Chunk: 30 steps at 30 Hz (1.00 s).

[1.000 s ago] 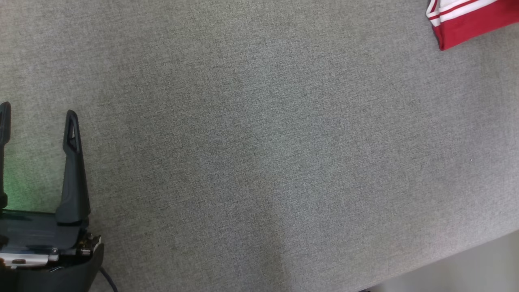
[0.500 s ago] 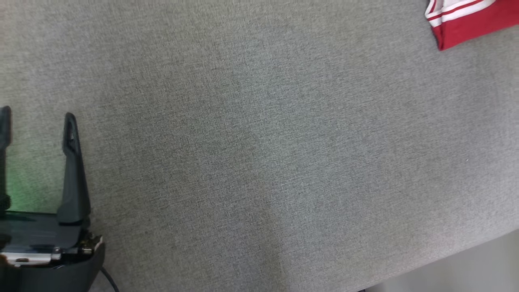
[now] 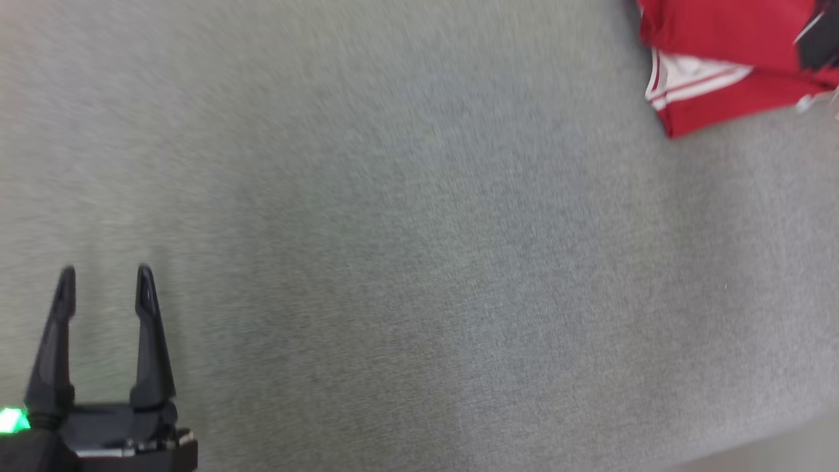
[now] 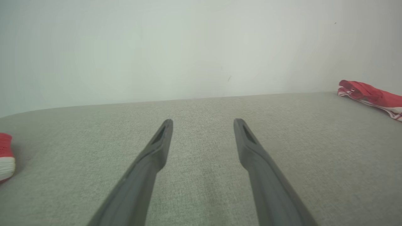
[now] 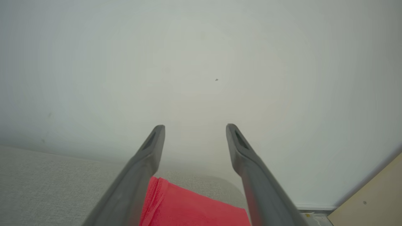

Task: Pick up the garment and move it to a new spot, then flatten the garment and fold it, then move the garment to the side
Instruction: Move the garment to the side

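We record a grey fabric-covered worktop (image 3: 419, 236), and every position below is referred to it. The garment (image 3: 714, 33), red with white stripes, lies folded on the worktop at its far right corner, close to the edge that meets a pale wall (image 4: 201, 47). In the head view it is partly cut off by the frame and blurred, so we cannot tell how neatly it is folded. The left gripper (image 3: 105, 272) hangs over the near left part of the worktop, well apart from the garment. Its jaws stand wide with nothing between them, and the fingers point towards the worktop's far edge. In the left wrist view we see bare grey cloth under and ahead of these fingers. The right gripper (image 5: 195, 126) is above the far right corner of the worktop, directly over the garment. Its jaws are spread wide and grip nothing; the red cloth lies on the worktop below the fingers, and we cannot tell whether a finger touches it. A second red-and-white item (image 4: 4, 157) rests on the worktop near its left side; we cannot tell what it is. A tan panel (image 5: 377, 194) stands beyond the worktop's right end.
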{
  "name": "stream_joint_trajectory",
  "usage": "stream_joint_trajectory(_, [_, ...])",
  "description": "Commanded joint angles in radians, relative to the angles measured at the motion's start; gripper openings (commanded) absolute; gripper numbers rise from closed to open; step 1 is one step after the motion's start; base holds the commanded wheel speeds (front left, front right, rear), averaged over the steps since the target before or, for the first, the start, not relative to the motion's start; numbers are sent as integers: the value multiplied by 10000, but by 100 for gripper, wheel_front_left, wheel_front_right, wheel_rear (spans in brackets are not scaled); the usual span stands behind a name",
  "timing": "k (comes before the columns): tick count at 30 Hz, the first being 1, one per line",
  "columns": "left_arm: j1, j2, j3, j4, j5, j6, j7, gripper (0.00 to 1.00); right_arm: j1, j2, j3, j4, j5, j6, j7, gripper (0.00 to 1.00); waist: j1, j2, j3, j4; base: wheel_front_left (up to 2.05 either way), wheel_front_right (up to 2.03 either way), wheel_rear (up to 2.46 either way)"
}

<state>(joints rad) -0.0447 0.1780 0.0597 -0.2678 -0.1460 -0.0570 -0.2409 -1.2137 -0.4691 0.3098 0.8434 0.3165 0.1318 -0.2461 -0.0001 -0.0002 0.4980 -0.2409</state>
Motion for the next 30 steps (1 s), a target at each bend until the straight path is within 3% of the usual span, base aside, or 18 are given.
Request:
stream_joint_trajectory(1, [293, -100, 31, 188, -69, 31, -91, 100, 490, 57, 72, -235, 114, -16, -34, 100, 1, 2, -1492, 873, 0, 0, 0])
stream_joint_trajectory(15, [1150, -441, -18, 1290, -267, -85, -235, 100, 4511, 675, -758, -2501, 199, -16, 207, 100, 1, 2, -3550, 2213, 0, 0, 0])
stream_joint_trajectory(30, [1884, -456, 97, 1804, -245, -199, -245, 100, 9582, 2067, -2641, -6121, -282, -16, 1014, 100, 1, 2, -4925, 2783, 0, 0, 0])
